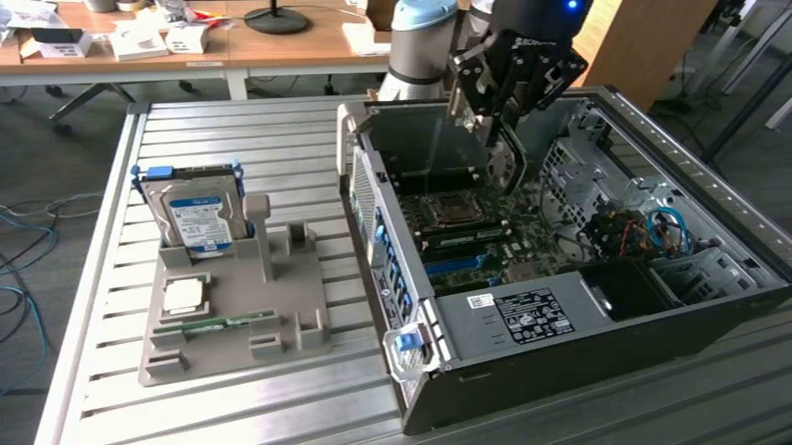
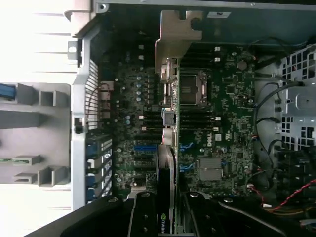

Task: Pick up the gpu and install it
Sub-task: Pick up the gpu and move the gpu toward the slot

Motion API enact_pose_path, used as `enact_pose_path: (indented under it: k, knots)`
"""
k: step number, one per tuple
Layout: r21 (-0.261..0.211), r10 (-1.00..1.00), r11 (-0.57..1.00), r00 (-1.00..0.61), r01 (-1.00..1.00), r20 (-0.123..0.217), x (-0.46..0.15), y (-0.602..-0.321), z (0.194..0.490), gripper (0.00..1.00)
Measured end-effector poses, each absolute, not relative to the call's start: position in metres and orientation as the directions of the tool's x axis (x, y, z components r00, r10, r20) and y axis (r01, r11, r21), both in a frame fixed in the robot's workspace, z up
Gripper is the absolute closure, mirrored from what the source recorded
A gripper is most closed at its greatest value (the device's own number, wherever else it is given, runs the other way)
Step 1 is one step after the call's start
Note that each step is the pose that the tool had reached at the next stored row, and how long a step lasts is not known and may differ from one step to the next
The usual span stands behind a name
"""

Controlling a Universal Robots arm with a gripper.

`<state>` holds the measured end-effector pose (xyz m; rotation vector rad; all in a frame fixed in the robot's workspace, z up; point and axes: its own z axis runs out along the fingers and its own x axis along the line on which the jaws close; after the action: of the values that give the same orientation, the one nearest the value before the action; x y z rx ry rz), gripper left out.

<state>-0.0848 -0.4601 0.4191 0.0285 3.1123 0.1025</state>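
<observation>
We see the gripper (image 1: 502, 97) (image 2: 168, 219) over the open computer case (image 1: 693, 176), jaws clamped on the gpu (image 2: 166, 173). In the wrist view the card is edge-on between the two black fingers (image 2: 140, 217), with the silver end bracket (image 2: 177, 29) at its far end. The gpu hangs inside the case above the motherboard (image 2: 224, 123), just beside the CPU socket (image 2: 192, 89) (image 1: 452, 209). We can't tell whether the card touches the board or any slot.

On the exterior view's left, a grey parts holder (image 1: 291, 320) sits on the slatted metal table (image 1: 236, 130), well apart from the gripper. A silver hard drive with a blue label (image 1: 192, 213) stands upright in the holder. A CPU chip (image 1: 184, 295) lies flat in front of it, and a narrow green memory stick (image 1: 229, 323) lies flat near the chip.
</observation>
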Motion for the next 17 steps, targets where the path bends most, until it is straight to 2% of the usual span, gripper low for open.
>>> enact_pose_path:
  k: [9, 17]
  knots:
    - [0.066, 0.019, 0.998, -0.999, 0.017, -0.027, -0.045, -0.46, 0.419, 0.74]
    - [0.066, 0.019, 0.998, -0.999, 0.017, -0.027, -0.038, -0.46, 0.419, 0.74]
